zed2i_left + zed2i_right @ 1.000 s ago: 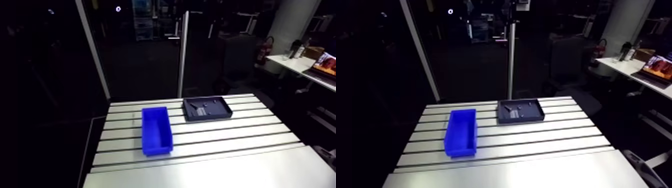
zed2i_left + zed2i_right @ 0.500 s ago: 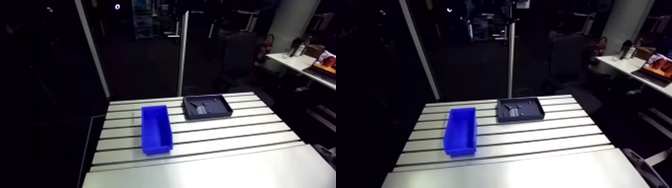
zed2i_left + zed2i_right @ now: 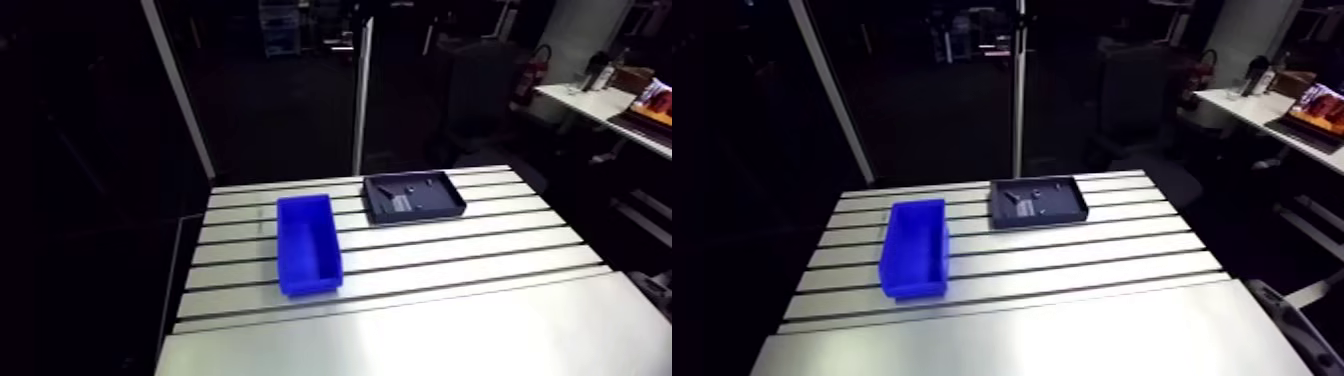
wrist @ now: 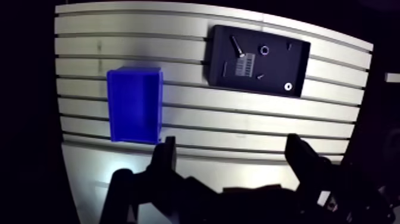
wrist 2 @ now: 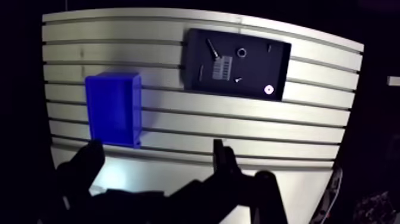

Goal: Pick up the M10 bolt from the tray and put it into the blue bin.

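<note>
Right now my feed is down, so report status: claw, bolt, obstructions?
Claw open, empty, high over the table. Bolt lying in the black tray, not yet picked. Nothing between tray and blue bin.

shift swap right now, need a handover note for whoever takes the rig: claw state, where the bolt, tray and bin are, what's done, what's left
Claw: open, holding nothing, high above the slotted aluminium table.
Dark rectangular tray: on the table ahead of the claw, with small hardware in it. A slim dark bolt, probably the M10, lies near one corner.
Blue plastic bin: beside the tray and apart from it, nothing seen inside.
Done: nothing yet.
Left: descend to the tray, grasp the bolt, carry it to the bin, release.
</note>
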`<state>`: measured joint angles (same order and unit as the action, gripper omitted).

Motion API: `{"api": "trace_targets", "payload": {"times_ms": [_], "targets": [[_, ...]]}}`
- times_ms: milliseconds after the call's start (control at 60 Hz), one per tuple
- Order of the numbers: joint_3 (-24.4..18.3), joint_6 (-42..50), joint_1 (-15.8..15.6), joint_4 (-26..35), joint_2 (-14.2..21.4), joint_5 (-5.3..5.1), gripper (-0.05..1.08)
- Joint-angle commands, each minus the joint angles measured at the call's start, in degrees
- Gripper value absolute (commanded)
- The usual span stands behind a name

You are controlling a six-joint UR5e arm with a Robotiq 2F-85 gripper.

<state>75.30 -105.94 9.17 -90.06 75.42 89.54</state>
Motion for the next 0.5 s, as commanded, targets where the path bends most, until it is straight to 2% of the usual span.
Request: {"api": "trace_targets", "payload": {"times_ms": [17,200,350,500], "targets": [[-0.5,-8.1,0.8,-0.1,-1.8,0.06,0.01],[-0.5,-16.3,2.3,-0.2,-3.9,-0.02,0.01],[-0.5,-19.1,2.8,-0.4,-5.1,0.05,0.01],[0.1,-23.7,3.3,-4.3,-6.3,0.32,0.01]]}}
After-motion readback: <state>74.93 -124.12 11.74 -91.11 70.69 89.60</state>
